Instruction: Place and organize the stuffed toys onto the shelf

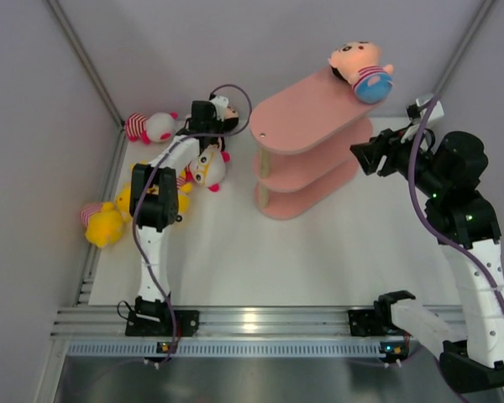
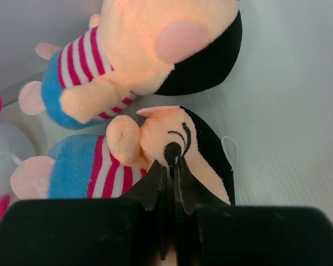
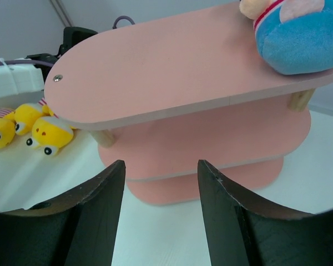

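The pink three-tier shelf (image 1: 298,126) stands mid-table and also shows in the right wrist view (image 3: 177,72). One peach-faced doll in blue shorts (image 1: 362,70) lies at the far end of its top board, seen too in the right wrist view (image 3: 297,33). My left gripper (image 1: 210,115) is at the back left, shut with its tips (image 2: 171,163) pinching the face of a lying peach-faced doll (image 2: 155,149). A second peach-faced doll (image 2: 150,50) lies just beyond it. My right gripper (image 1: 359,156) is open and empty, right of the shelf, with its jaws about half apart (image 3: 160,166).
A white-faced doll (image 1: 208,168) lies under the left arm. A striped white doll (image 1: 149,127) lies in the back left corner. Yellow dolls (image 1: 105,222) sit by the left wall, also in the right wrist view (image 3: 50,133). Walls enclose the table on three sides.
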You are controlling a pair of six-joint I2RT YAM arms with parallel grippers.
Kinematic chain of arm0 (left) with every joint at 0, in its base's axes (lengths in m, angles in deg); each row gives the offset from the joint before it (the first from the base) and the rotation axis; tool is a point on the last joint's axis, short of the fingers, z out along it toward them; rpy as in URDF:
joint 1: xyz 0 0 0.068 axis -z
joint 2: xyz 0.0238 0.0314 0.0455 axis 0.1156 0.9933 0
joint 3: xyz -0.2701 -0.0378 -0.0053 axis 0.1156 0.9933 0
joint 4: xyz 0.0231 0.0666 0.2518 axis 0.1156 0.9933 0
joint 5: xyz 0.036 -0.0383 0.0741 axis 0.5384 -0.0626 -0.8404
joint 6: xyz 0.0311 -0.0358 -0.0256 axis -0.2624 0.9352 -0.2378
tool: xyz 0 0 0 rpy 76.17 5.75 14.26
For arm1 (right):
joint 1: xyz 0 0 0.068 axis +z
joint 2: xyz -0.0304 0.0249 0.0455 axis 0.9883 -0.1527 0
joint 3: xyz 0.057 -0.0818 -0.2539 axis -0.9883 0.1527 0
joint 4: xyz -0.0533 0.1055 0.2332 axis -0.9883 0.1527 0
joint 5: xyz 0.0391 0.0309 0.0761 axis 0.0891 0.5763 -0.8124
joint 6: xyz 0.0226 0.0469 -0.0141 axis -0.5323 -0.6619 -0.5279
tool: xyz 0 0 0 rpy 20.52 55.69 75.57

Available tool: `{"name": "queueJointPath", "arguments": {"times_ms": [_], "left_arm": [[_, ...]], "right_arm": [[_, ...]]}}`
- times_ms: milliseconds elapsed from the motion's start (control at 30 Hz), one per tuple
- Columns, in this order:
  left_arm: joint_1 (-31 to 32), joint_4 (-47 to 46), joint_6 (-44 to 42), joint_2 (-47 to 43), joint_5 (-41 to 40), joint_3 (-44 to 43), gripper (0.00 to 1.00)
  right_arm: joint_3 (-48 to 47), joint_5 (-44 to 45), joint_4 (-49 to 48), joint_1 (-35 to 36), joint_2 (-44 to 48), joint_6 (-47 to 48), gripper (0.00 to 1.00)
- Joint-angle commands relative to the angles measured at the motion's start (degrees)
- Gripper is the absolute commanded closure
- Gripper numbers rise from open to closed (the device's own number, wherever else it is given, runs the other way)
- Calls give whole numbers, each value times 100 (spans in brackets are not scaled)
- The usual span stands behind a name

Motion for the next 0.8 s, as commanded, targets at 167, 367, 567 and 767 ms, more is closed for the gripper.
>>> {"name": "queueJointPath", "arguments": {"times_ms": [167,367,567,767], "left_arm": [[-21,133,-421,-3028,883,1710,100],[-21,1061,-631,-5094,1736,2653,100],[-21,3556,-2368,-7089,3880,2997,100],[-12,6625,-5234,-8900,4603,3339,100]], "right_arm": [[-457,-375,594,224,-5,301,44],[-711,-841,804,391,21,363,41],[-1037,-1333,964,488,39,222,39],[-1361,-1764,683,637,-127,-331,38]]}}
